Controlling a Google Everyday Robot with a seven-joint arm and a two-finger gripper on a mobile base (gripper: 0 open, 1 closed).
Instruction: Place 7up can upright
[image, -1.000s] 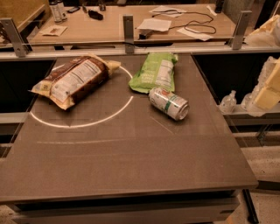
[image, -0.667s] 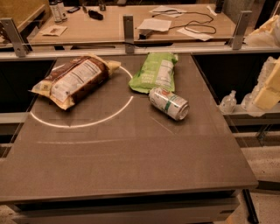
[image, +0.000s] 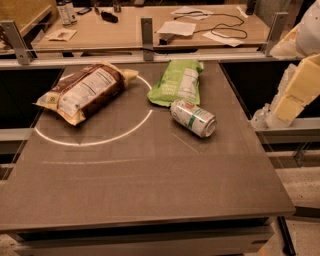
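The 7up can (image: 193, 118) lies on its side on the tabletop (image: 150, 190), long axis from 10 to 4 o'clock, at 9 o'clock from the claw (image: 264, 116), which hangs beyond the 3 o'clock edge; whether it is open or closed I cannot tell.

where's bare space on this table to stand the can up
The whole near half of the table, in front of the 7up can, is bare. Crowded at the far end: brown bag, green bag, can. The gripper hangs off the right side.
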